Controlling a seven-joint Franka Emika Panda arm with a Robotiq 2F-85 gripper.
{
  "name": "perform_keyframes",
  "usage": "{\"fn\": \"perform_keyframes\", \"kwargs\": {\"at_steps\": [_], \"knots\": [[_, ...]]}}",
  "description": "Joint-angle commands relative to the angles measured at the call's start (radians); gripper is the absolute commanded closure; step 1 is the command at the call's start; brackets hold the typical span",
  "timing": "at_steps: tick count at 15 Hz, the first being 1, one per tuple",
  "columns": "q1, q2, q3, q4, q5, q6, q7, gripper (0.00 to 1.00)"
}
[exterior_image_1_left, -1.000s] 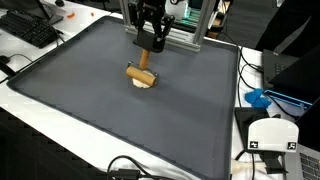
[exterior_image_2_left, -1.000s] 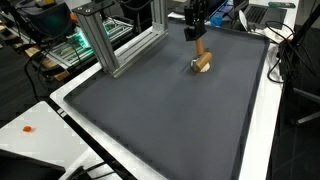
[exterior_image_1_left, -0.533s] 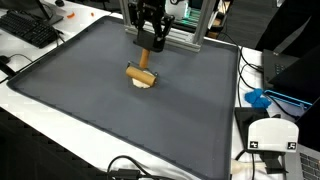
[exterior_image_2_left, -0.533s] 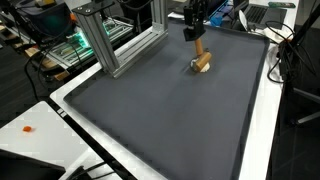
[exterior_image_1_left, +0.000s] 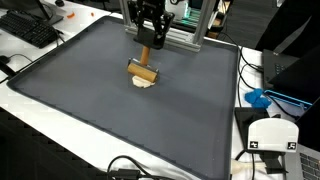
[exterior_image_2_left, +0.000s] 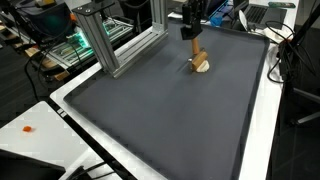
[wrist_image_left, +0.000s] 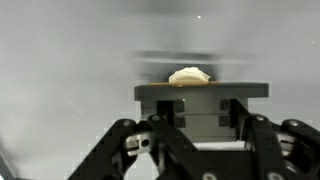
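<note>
My gripper (exterior_image_1_left: 148, 44) is shut on the upright handle of a wooden mallet-like tool (exterior_image_1_left: 144, 69). It also shows in the other exterior view, gripper (exterior_image_2_left: 191, 28) and tool (exterior_image_2_left: 198, 58). The tool's head rests on a pale cream lump (exterior_image_1_left: 145, 84) (exterior_image_2_left: 204, 68) lying on the dark grey mat (exterior_image_1_left: 90, 100) (exterior_image_2_left: 170, 120). In the wrist view the head shows as a thin brown crossbar (wrist_image_left: 200, 91) just beyond my fingers (wrist_image_left: 200, 118), with the cream lump (wrist_image_left: 189, 75) peeking over it. The handle is hidden there.
An aluminium frame (exterior_image_1_left: 185, 30) (exterior_image_2_left: 100, 40) stands at the mat's far edge behind the arm. A keyboard (exterior_image_1_left: 30, 28), cables (exterior_image_1_left: 125, 168), a blue object (exterior_image_1_left: 258, 98) and a white device (exterior_image_1_left: 270, 135) lie off the mat on the white table.
The tool's head has shifted slightly on the cream lump and still lies crosswise. The gripper has shifted slightly with it, still shut on the handle.
</note>
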Motion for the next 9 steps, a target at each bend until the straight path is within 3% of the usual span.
{"fn": "perform_keyframes", "kwargs": {"at_steps": [1,9], "knots": [[-0.010,0.004,0.005,-0.006,0.032,-0.070,-0.045,0.65],[-0.012,0.003,0.009,0.001,0.044,-0.123,-0.085,0.65]]}}
